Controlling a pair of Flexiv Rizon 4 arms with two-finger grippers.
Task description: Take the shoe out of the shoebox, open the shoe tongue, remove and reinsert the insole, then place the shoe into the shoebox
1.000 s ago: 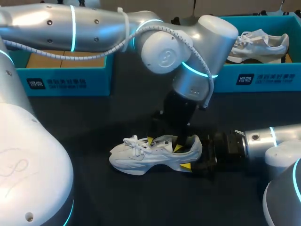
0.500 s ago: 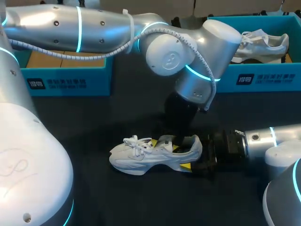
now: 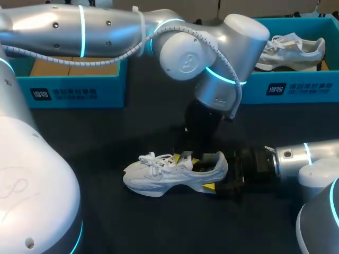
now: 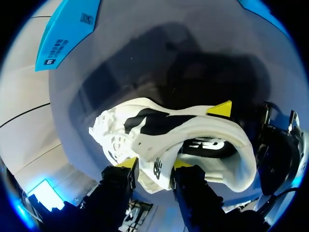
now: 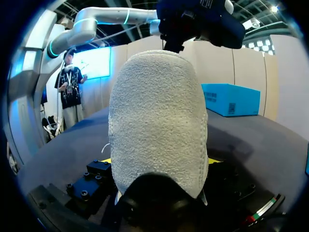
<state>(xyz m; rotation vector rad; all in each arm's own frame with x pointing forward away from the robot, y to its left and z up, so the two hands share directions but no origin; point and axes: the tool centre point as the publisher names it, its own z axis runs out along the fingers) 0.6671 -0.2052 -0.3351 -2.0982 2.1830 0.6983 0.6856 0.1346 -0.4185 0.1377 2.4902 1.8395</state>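
Shoe (image 3: 175, 177): white upper in smooth synthetic panels, matt. Heel back is rough, nappy, suede-like cloth. Tongue (image 4: 154, 162) is soft white cloth and the laces (image 3: 151, 161) are woven cloth. Tabletop (image 3: 106, 132) is dark and matt. Left arm (image 3: 106, 26): silver, satin metal look with a faint sheen. Shoeboxes (image 3: 74, 90) are blue cardboard, matt outside and raw brown inside.

Head view: even overhead light, moderately bright; broad glare streaks on the silver shell of the left arm (image 3: 106, 29), cyan rings glowing at its joints, dark matte table (image 3: 95, 143) with little reflection, soft shadow pooled under the white shoe (image 3: 159, 177). Left wrist view: shoe brightly lit, large diffuse shadow across the table beyond it. Right wrist view: heel (image 5: 157, 121) evenly lit, deep shade beneath it.
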